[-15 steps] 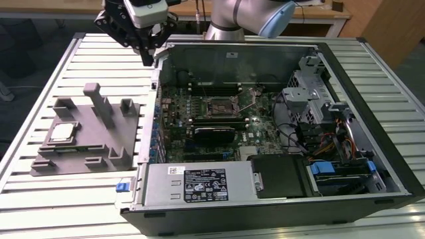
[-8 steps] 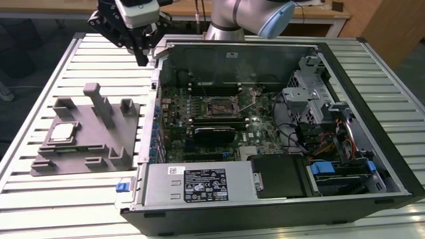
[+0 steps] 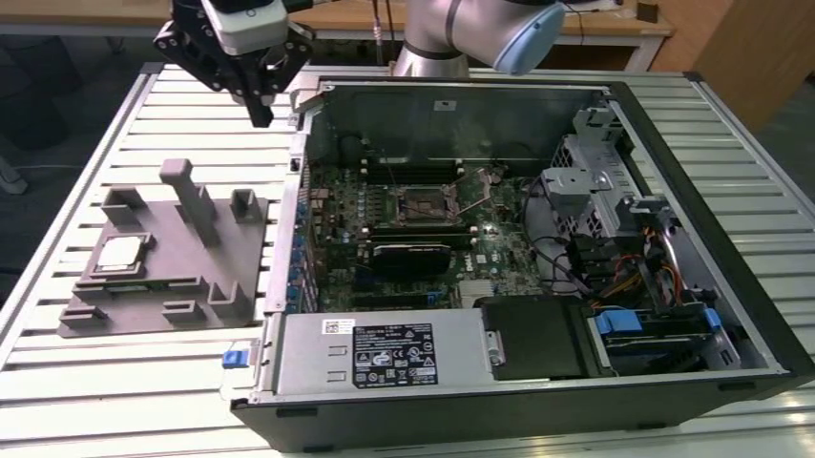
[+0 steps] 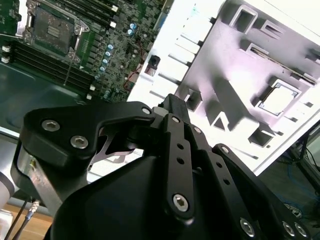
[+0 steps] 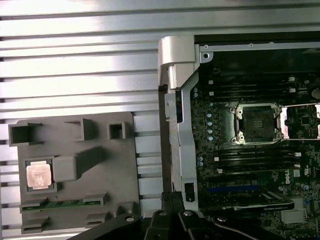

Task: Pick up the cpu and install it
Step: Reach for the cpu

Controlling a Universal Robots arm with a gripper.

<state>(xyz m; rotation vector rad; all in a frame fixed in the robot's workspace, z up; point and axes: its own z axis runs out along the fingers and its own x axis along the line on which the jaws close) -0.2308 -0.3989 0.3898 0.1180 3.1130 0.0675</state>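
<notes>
Small square cpu (image 5: pixel 39 175): pale silver metal top, dull sheen, thin darker rim.
Large grey plastic tray (image 5: pixel 120 170) beside open computer case (image 3: pixel 510 105): matt, smooth.
Case: black outer shell, bare grey sheet metal inside, faint shine.
Green circuit board (image 3: pixel 350 205) inside case: satin.
Square socket (image 3: pixel 425 202) on board: bright metal frame.
Ribbed pale metal worktop (image 3: pixel 166 124) under case: brushed look.
Black gripper (image 3: pixel 261 116) near case's corner: matt body, shiny metal screw heads (image 4: pixel 180 201).
</notes>
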